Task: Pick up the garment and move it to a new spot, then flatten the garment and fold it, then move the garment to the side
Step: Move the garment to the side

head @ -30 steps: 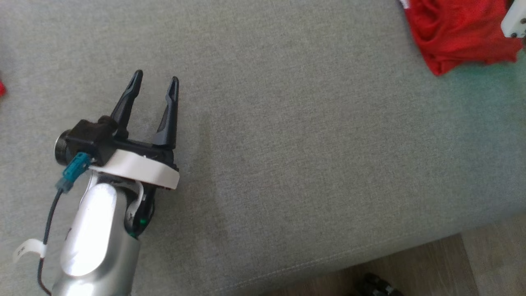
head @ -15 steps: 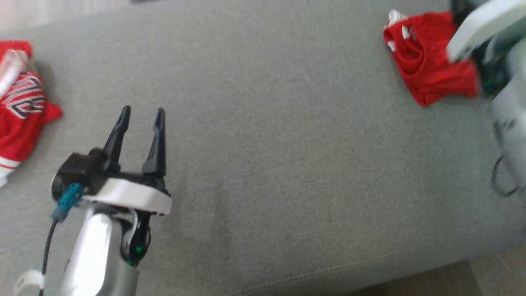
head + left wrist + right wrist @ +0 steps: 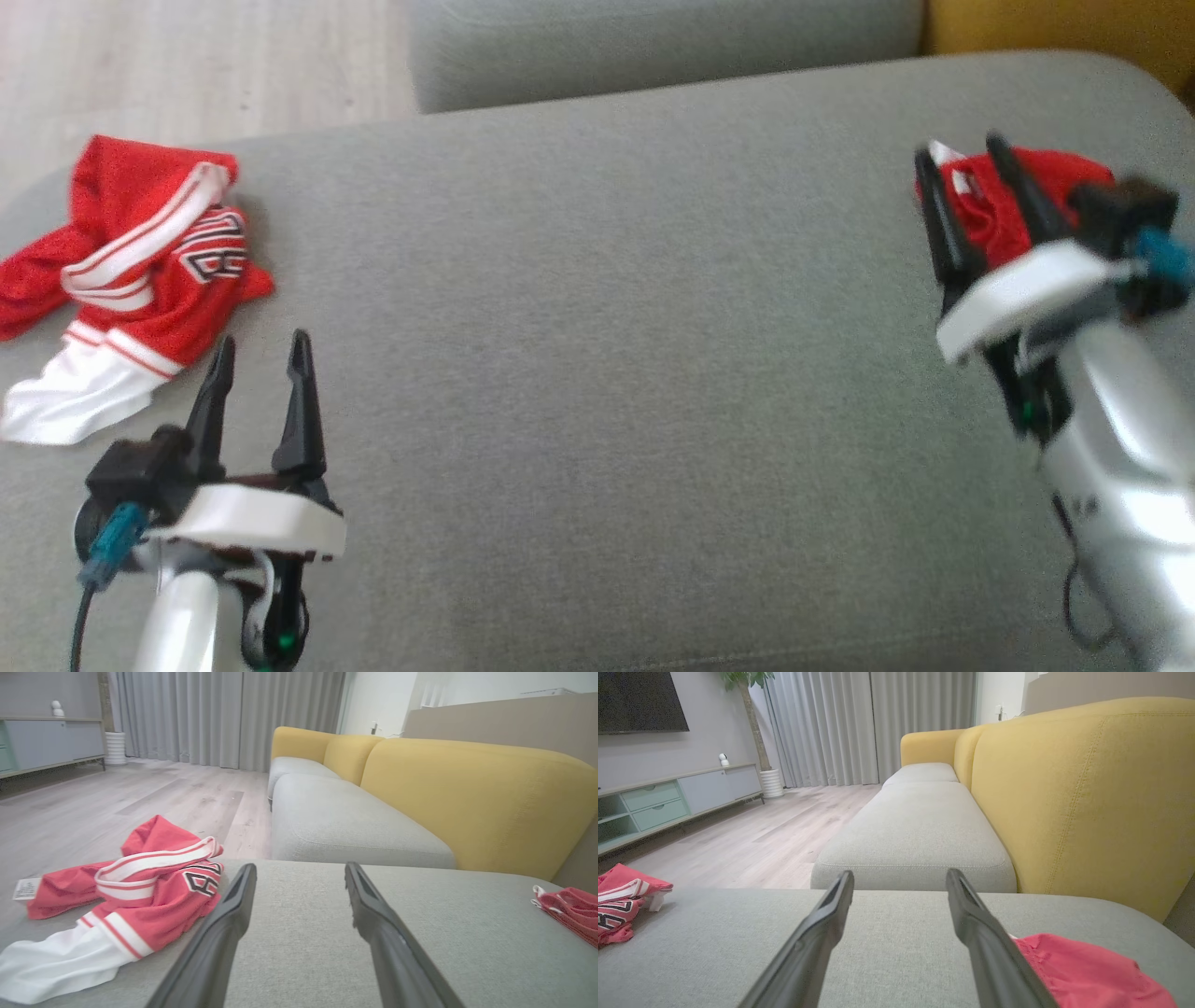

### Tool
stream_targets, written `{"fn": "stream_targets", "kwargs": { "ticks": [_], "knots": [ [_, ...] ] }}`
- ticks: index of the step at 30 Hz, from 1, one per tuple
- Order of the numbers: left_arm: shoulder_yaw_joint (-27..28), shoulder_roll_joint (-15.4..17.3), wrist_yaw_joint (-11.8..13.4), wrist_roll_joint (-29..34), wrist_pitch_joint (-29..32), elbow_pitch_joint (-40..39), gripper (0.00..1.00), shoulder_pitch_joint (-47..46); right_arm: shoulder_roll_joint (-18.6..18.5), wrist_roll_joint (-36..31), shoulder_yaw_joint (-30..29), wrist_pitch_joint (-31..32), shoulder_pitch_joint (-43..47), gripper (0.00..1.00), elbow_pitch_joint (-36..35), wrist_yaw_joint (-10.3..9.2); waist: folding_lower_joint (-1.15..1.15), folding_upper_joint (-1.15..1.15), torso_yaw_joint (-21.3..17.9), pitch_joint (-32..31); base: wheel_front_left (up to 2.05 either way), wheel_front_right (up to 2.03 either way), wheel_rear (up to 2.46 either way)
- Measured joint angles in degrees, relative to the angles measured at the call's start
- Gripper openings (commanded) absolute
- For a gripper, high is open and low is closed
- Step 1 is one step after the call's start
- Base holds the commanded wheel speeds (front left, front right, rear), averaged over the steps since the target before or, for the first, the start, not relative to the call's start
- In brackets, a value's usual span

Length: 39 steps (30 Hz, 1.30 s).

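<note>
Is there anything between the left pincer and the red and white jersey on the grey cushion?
Nothing visible stands in the way. The left pincer is open, and the jersey lies crumpled just ahead of it, to its left. Between them there is just bare grey cushion.

Grey seat cushion, yellow backrest, wood floor

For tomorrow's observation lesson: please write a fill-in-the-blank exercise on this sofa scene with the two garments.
The left gripper has its jaws ____.
The striped jersey lies on the ____ cushion.
The right gripper is near the plain ____ garment.
The sofa backrest is ____.
Missing words: open; grey; red; yellow.
</note>
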Motion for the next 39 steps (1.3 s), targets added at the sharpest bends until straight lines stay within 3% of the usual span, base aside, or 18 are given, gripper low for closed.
{"fn": "stream_targets", "kwargs": {
  "ticks": [8,18,39],
  "knots": [
    [1.65,-0.20,1.11,0.09,0.01,-0.75,1.00,3.10,2.18,-4.09,-6.49,-1.21,14.56,1.00,-7.82,0.00,0.00,0.00,2.93,-2.42,0.00,0.00,0.00],
    [2.14,-0.49,1.13,0.88,0.01,-1.26,1.00,4.84,6.84,-8.72,-9.99,-1.81,23.19,1.00,-14.13,0.00,0.00,0.00,3.59,-3.07,0.00,0.00,0.00],
    [2.01,-0.98,1.12,2.54,0.00,-2.31,1.00,4.86,10.07,-12.81,-14.90,-1.70,27.91,1.00,-20.59,0.00,0.00,0.00,3.38,-3.29,0.00,0.00,0.00]
  ]
}}
